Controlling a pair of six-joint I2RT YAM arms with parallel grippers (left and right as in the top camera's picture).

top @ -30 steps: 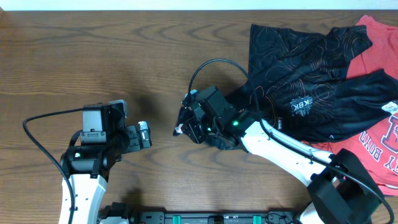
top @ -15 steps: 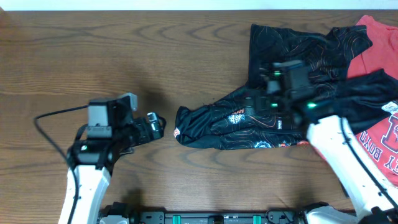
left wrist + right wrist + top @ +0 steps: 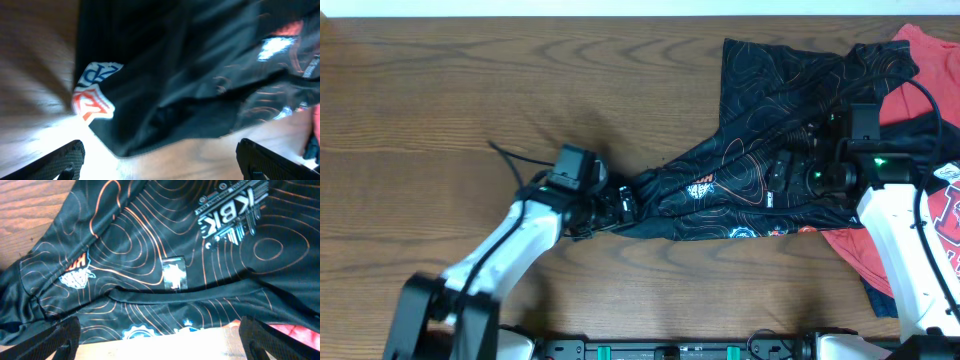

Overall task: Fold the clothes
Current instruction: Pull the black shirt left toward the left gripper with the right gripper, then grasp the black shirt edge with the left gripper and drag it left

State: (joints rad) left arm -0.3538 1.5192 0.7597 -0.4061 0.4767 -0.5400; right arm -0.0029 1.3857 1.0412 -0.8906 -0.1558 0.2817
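Observation:
The clothes, a black jersey (image 3: 790, 110) with orange contour lines, lie crumpled from the far right of the table down to a pulled-out tip at the middle. My left gripper (image 3: 624, 204) is at that tip. In the left wrist view it (image 3: 160, 162) is open, with the jersey's edge (image 3: 175, 75) and a white and orange logo just ahead of the fingers (image 3: 67, 157) and bare wood between them. My right gripper (image 3: 785, 168) hovers over the jersey's middle. It (image 3: 160, 345) is open, with the jersey (image 3: 150, 255) lying below it and nothing held.
A red T-shirt (image 3: 928, 55) with white lettering lies under and beside the jersey at the right edge. Dark wooden tabletop (image 3: 470, 90) stretches to the left and far side. A rail of equipment (image 3: 670, 350) runs along the near edge.
My right gripper has let go of the jersey's tip and drawn back to the right over the garment. My left arm has swung right until its open gripper reached that tip.

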